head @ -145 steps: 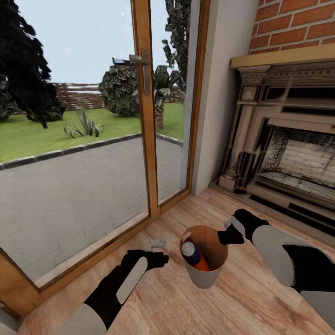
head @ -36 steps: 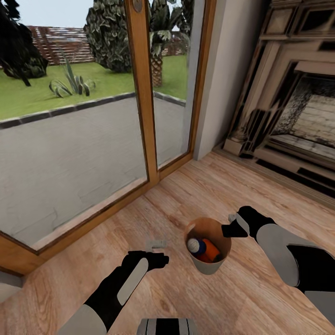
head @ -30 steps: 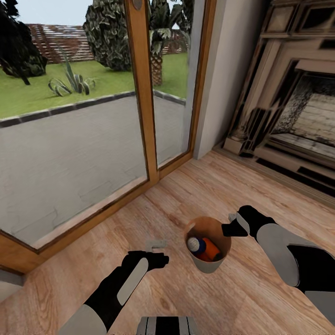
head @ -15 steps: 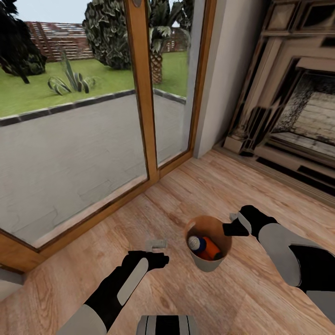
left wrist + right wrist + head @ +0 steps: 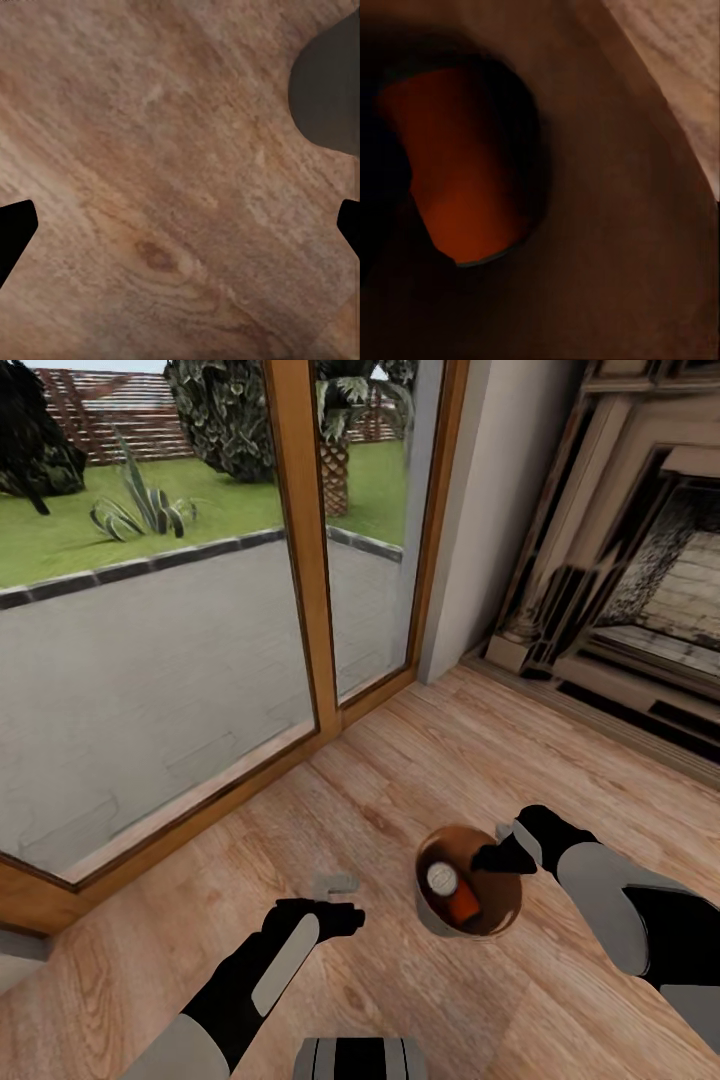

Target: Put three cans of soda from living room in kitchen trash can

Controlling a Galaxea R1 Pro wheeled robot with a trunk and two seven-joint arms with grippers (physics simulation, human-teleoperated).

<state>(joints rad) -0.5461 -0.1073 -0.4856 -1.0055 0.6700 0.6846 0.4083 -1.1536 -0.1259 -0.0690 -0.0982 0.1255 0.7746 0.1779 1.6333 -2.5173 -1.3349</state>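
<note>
Tash can (image 5: 497,925) on living-room wood floor (image 5: 400,800) near fireplace (image 5: 640,600), rim pinched by right claw (image 5: 492,857); cans (image 5: 452,893) inside, count untellable; left claw (image 5: 335,883) spread; kitchen transfer judged outstanding.

Copper-brown trash can (image 5: 470,920) stands on the wood floor, holding perhaps 2 cans (image 5: 452,890), 1 orange.

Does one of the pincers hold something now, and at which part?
The right pincer holds the trash can at its rim. The left pincer is open over the floor, holding nothing.
</note>
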